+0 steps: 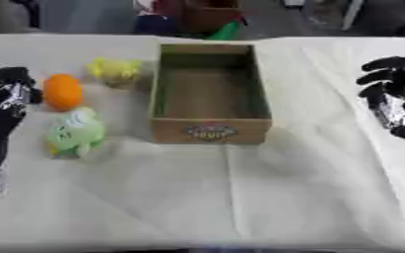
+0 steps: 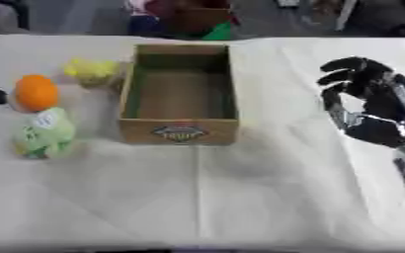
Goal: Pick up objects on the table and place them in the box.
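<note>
An open brown cardboard box (image 1: 210, 129) stands in the middle of the table, with nothing inside it. To its left lie three objects: a yellow soft toy (image 1: 114, 70) at the back, an orange round object (image 1: 63, 92) in the middle, and a light green soft toy (image 1: 74, 132) nearest me. My left hand (image 1: 9, 95) hovers at the left edge, just beside the orange object, fingers relaxed and holding nothing. My right hand (image 2: 368, 104) hangs to the right of the box, fingers loosely curved and holding nothing.
A pale cloth (image 1: 240, 197) covers the table, with a fold line running down its middle. Beyond the far edge sit dark, red and green items (image 1: 197, 20).
</note>
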You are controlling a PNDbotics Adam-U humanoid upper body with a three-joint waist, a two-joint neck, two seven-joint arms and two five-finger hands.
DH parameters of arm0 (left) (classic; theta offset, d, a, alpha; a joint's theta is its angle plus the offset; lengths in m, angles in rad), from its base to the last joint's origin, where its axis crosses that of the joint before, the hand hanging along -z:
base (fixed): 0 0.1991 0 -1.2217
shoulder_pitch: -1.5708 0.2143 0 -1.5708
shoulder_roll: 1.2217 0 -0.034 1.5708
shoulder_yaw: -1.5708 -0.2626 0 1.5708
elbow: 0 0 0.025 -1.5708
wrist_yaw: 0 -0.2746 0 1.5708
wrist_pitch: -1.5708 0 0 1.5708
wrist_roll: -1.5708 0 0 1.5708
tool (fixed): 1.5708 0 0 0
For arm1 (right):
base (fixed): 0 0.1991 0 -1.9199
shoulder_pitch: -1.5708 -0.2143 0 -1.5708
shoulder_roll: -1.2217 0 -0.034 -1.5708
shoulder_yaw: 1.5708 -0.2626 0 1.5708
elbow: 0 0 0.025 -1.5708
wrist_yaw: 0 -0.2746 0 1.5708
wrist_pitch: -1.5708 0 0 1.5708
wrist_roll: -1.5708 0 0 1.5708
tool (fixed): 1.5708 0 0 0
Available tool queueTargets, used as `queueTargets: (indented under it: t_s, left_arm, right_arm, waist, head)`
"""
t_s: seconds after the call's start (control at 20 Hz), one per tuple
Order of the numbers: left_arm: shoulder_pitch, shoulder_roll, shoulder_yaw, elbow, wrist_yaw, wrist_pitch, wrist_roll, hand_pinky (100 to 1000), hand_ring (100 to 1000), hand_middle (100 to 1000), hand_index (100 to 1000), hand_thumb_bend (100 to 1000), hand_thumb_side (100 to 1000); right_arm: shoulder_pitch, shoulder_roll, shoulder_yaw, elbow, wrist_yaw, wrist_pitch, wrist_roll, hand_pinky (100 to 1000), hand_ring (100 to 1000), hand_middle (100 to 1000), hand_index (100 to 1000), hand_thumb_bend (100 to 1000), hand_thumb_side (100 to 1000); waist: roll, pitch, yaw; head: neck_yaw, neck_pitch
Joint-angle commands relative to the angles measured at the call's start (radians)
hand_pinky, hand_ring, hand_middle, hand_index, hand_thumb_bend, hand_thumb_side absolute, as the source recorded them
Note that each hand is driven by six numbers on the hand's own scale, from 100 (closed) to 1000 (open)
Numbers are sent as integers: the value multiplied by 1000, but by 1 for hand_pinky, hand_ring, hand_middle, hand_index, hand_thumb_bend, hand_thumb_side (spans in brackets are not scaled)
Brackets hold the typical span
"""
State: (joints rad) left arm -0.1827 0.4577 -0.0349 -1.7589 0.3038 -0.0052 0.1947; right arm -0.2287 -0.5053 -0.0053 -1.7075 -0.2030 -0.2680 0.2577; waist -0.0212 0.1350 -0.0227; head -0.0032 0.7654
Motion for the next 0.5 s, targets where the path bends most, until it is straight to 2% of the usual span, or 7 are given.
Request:
queueTargets:
  t_s: [0.05, 0.1, 0.5]
  left_arm:
    - [-7, 19, 2, -21, -2, 0, 1, 626, 567, 547, 682, 151, 307]
    - [-7, 20, 1, -21, -2, 0, 1, 626, 567, 547, 681, 151, 307]
    - [-7, 19, 1, -20, -2, 0, 1, 626, 567, 547, 681, 152, 307]
  right_arm:
    - [-11, -17, -5, -11, 6, 2, -5, 608, 703, 719, 765, 131, 123]
    - [-11, -17, -5, -11, 5, 4, -5, 608, 702, 719, 759, 100, 131]
    - [-10, -17, -5, -10, -2, 15, -8, 608, 702, 718, 754, 100, 139]
  waist:
    - [1, -10, -1]
    - [1, -9, 0]
    - [1, -10, -1]
  head:
    - [-3, 5]
    - [-4, 5]
    - [-5, 5]
